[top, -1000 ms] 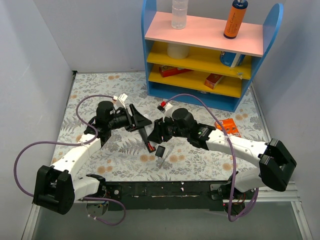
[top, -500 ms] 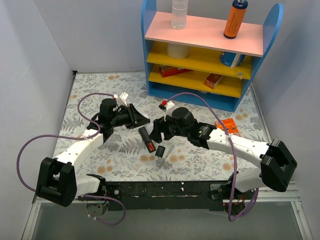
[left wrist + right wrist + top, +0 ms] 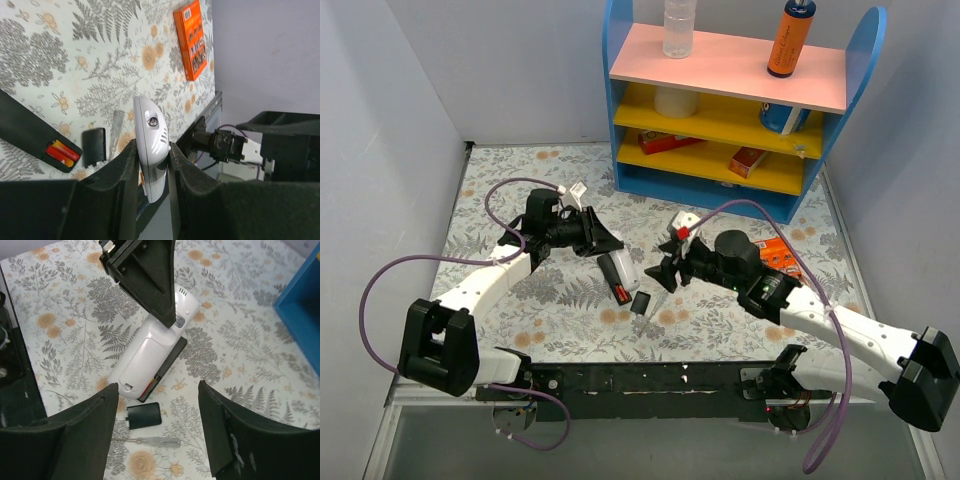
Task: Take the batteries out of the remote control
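Observation:
The black remote control point(image 3: 610, 277) lies on the floral cloth with its battery bay open and the red and white batteries point(image 3: 619, 293) inside. It also shows in the left wrist view point(image 3: 27, 134) with the batteries point(image 3: 62, 152), and in the right wrist view point(image 3: 172, 356) with the batteries point(image 3: 155, 381). Its small black back cover point(image 3: 641, 302) point(image 3: 144, 415) point(image 3: 94, 146) lies loose beside it. My left gripper point(image 3: 598, 240) point(image 3: 151, 146) is shut on a white handheld device point(image 3: 150, 145) point(image 3: 150, 347) that lies over the remote. My right gripper point(image 3: 665, 272) point(image 3: 156, 387) is open and empty just right of the remote.
A slim screwdriver point(image 3: 150, 441) point(image 3: 116, 127) lies by the cover. A flat orange pack point(image 3: 775, 255) point(image 3: 192, 37) lies to the right. A blue shelf unit point(image 3: 740, 100) with bottles and boxes stands at the back. The black base rail point(image 3: 650, 380) runs along the near edge.
My right gripper has drawn back to the right, away from the remote. A white device now shows between my left fingers, over the remote. The remote and cover have not moved.

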Robot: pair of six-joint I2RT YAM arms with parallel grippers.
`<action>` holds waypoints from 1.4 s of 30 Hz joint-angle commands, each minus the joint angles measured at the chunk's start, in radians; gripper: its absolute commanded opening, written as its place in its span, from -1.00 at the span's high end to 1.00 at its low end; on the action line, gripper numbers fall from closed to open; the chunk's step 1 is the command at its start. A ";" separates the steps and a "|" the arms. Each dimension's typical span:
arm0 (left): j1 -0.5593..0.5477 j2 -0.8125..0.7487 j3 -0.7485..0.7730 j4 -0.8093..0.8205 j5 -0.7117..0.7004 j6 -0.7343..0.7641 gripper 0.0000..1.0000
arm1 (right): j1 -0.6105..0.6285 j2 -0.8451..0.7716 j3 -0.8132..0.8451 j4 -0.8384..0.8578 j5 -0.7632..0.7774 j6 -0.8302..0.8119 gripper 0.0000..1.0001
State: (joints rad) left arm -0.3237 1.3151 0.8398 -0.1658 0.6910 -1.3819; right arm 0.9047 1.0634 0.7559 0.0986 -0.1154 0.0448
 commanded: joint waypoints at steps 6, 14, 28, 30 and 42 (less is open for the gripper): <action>0.000 0.024 0.055 -0.127 0.252 0.001 1.00 | 0.003 -0.158 -0.278 0.395 -0.229 -0.356 -0.40; 0.000 0.009 0.028 -0.121 0.298 -0.057 1.00 | 0.013 -0.149 -0.343 0.549 -0.369 -0.433 -0.26; 0.000 -0.002 0.015 -0.123 0.314 -0.089 1.00 | 0.048 -0.112 -0.319 0.532 -0.375 -0.462 -0.14; 0.000 -0.004 0.012 -0.124 0.315 -0.091 1.00 | 0.053 -0.099 -0.313 0.532 -0.371 -0.462 -0.13; 0.000 -0.010 0.002 -0.124 0.321 -0.092 1.00 | 0.100 -0.040 -0.308 0.587 -0.345 -0.448 0.01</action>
State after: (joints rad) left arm -0.3237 1.3445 0.8528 -0.2874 0.9783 -1.4670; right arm 0.9890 1.0134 0.4110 0.6106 -0.4736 -0.3996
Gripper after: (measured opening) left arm 0.217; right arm 0.509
